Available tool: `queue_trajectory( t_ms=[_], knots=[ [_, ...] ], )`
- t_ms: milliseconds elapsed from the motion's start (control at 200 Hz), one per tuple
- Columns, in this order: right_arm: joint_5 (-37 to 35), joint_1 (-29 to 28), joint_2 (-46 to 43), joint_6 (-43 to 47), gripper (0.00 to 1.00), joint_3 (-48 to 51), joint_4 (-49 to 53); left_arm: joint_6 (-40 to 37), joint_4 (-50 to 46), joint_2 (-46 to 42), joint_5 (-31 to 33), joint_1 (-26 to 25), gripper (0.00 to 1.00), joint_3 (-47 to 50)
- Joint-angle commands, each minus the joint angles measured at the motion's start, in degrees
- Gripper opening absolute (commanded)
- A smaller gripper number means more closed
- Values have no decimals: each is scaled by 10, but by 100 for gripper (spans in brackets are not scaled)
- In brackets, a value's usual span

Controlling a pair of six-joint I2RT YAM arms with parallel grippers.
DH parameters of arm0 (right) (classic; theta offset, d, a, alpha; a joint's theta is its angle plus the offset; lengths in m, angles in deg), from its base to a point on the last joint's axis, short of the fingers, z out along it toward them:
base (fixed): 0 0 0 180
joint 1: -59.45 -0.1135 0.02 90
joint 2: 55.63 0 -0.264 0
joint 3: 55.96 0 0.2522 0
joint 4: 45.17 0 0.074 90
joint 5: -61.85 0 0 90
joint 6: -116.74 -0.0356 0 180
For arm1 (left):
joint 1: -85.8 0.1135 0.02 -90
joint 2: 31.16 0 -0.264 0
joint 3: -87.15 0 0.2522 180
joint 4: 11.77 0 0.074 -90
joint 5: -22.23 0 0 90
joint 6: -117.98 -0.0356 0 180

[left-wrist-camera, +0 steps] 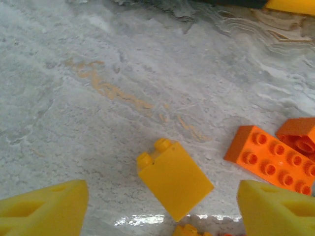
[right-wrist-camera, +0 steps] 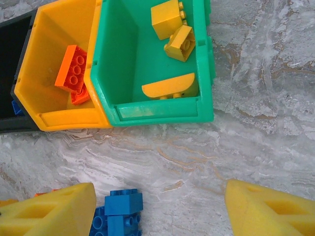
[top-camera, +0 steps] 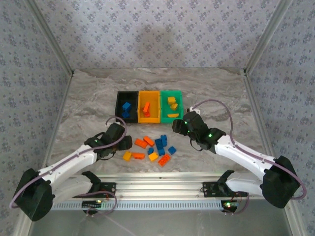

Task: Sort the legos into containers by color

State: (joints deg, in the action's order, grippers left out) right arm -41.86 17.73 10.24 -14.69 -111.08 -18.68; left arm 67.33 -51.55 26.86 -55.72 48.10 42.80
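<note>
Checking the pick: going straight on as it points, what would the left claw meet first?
Likely the yellow brick lying centred ahead of the left claw, whose fingers are open; depth is unclear.

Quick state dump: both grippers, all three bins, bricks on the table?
Left gripper: open, empty, lined up over a yellow brick.
Yellow brick: on the table, tipped on its side, ungripped.
Right gripper: open, empty, over the table.
Black bin: holds blue bricks.
Orange-yellow bin: holds orange bricks.
Green bin: holds three yellow pieces.
Loose bricks: mixed colours, unsorted on the table.
</note>
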Motion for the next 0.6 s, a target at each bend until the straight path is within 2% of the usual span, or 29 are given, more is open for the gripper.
queue_trajectory(
  t_ms=[0,100,230,370,595],
  knots=[
    [-9,3,-13,-13,72,10,-4,29,31,5,-19,-5,90,3],
    [-8,3,-16,-15,71,13,-4,57,76,43,-30,-2,93,23],
    [-10,3,-23,-15,71,15,1,84,131,109,-35,1,90,34],
    [-16,4,-39,-16,71,24,7,93,153,148,-27,13,74,36],
    [-14,10,-58,-17,72,37,3,74,141,133,-19,18,51,29]
  ],
)
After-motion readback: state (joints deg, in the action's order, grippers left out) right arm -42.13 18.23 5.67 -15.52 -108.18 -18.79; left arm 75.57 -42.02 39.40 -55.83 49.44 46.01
